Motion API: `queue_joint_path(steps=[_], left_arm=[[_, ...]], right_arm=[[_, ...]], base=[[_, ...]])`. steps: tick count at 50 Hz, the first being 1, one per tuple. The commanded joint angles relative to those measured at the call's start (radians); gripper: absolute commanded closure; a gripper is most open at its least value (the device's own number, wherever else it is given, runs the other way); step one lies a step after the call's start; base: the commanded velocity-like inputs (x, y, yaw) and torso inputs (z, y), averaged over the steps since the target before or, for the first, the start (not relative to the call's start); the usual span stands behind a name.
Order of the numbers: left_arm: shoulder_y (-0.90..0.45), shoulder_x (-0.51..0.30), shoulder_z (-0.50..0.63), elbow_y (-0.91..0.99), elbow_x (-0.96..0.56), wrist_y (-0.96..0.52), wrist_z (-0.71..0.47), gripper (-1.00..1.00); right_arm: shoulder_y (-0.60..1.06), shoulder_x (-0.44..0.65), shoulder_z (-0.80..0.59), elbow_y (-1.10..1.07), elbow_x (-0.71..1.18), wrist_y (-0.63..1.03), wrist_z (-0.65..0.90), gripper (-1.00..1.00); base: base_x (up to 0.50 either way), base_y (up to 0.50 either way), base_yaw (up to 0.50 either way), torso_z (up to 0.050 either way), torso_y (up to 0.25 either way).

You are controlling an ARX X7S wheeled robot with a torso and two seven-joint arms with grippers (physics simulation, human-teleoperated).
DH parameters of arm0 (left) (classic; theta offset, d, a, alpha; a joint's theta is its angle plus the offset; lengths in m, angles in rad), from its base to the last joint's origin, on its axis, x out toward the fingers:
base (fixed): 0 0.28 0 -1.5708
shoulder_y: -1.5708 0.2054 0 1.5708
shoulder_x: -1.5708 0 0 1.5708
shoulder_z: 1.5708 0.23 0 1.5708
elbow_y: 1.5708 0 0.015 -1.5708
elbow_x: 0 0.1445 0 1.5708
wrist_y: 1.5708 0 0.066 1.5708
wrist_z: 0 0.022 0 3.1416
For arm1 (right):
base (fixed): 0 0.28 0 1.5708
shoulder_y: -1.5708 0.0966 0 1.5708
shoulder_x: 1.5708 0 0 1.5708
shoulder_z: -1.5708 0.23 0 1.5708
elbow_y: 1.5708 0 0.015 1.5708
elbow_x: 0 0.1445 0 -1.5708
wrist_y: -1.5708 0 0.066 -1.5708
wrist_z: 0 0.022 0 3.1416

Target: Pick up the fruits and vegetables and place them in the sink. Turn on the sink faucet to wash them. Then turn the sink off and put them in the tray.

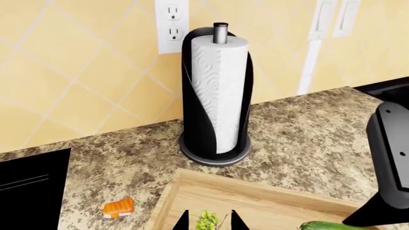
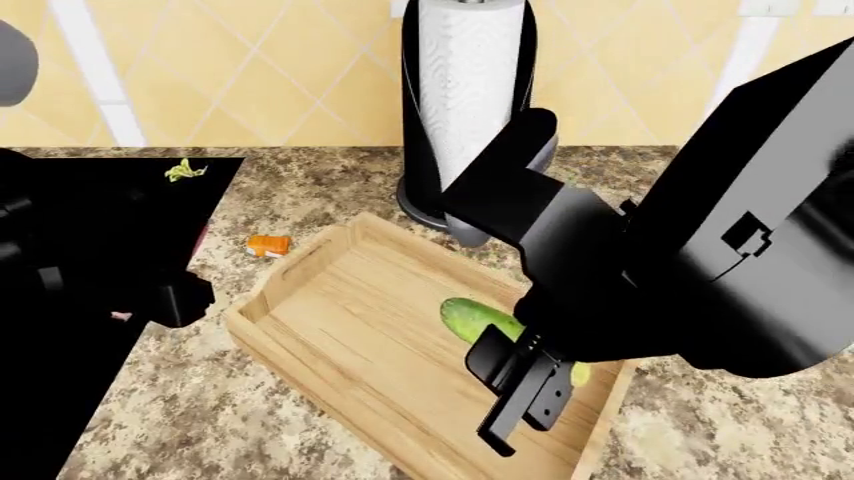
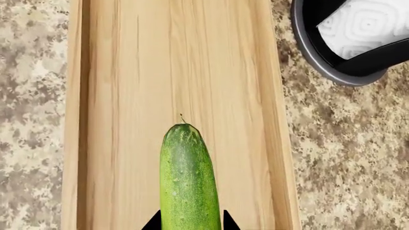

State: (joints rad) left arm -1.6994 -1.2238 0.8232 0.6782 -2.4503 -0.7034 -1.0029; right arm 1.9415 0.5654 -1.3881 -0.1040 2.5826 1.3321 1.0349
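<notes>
The light-green cucumber (image 3: 188,177) points lengthwise down the light-wood tray (image 3: 128,72), low over its floor. My right gripper (image 3: 189,223) is shut on it, one fingertip on each side. In the head view the cucumber (image 2: 474,318) passes under that gripper (image 2: 514,400) inside the tray (image 2: 334,300). My left gripper (image 1: 208,221) hovers over the sink, shut on the radish. Only the radish's green leafy top (image 1: 208,221) shows between the tips. The black sink (image 1: 32,187) is beside the tray. The faucet is out of view.
A black paper-towel holder (image 1: 217,96) stands on the granite just behind the tray, under a wall outlet (image 1: 171,24). A small orange item (image 2: 268,245) lies on the counter between sink and tray. My right arm (image 1: 390,163) fills the tray's far side.
</notes>
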Motion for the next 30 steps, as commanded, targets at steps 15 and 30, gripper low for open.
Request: queue_joint_path(steps=[15,30], left_arm=[[0.006,0.006,-0.001,-0.003,0.003,0.004,-0.007,1.0],[0.01,0.003,-0.004,-0.006,0.005,0.0,-0.004,1.0]], right_arm=[[-0.105,-0.005,0.02,0.034,-0.117,0.026,-0.071,1.0],[-0.13,-0.012,0.008,0.047,-0.147,0.027,-0.088,1.0]], base=[[0.0,0.0,0.0,0.0,0.0],[0.0,0.0,0.0,0.001,0.001]])
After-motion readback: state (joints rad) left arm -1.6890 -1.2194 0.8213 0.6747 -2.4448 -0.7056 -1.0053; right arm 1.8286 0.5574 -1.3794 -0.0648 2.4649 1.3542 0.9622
